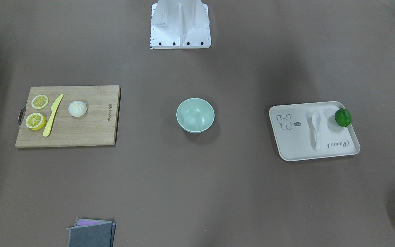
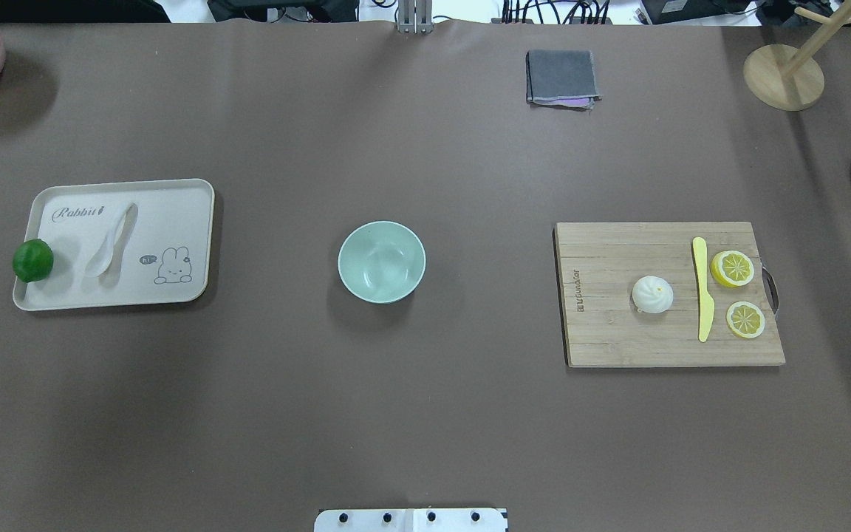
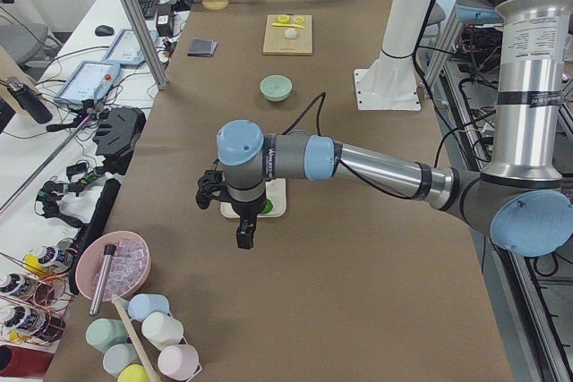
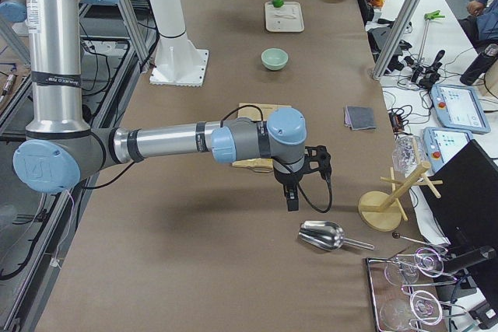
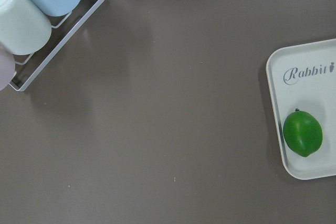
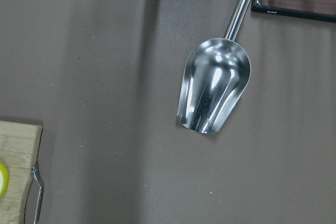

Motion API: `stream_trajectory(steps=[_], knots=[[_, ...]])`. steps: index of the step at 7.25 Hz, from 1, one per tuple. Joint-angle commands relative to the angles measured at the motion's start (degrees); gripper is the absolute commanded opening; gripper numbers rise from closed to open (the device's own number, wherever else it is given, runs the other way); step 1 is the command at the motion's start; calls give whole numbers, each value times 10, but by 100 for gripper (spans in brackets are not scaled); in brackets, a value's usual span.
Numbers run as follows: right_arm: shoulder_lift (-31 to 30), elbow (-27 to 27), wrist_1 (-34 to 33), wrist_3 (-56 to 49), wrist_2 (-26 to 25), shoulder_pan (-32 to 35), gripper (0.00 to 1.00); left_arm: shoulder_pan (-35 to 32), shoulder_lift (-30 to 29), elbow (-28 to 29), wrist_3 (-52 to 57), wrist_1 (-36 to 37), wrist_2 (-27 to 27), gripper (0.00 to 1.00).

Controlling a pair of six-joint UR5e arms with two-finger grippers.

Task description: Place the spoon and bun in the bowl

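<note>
Brown mat [image 2: 425, 414], bowl [image 2: 381, 261] empty mid-table: spoon [image 2: 110, 245] lies on the tray [image 2: 185, 214] on the robot's left, bun [image 2: 652, 293] on the cutting board [image 2: 603, 332] on its right. You get the left gripper [image 3: 243, 241] and right gripper [image 4: 292, 204] only side-on, so I can't tell whether either is open. I'd say take the spoon by its handle, clear of the lime [image 2: 32, 260], and pinch the bun softly, away from the knife [image 2: 702, 292].

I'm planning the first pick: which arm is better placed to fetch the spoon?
Left. The spoon lies on the tray on the robot's left side, and the left hand hangs near it; the right hand is beyond the cutting board.
</note>
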Motion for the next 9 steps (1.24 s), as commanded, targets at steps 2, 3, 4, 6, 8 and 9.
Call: stream_trajectory(steps=[2,3,4,6,8,9], knots=[[1,-10,1,0,6,-1,100,-1,21,1,56,-8,-5,98],[-1,-11,1,0,9,-1,100,-1,22,-6,55,-10,-6,98],[-1,-10,1,-1,9,-1,100,-2,21,-11,55,-9,1,98],[-2,-11,1,-1,9,-1,100,-1,15,-12,55,-9,0,98],[-4,-12,0,0,13,-1,100,-3,21,-15,57,-18,-5,98],[-6,-16,1,0,13,-1,100,-2,22,-13,55,-48,-5,98]])
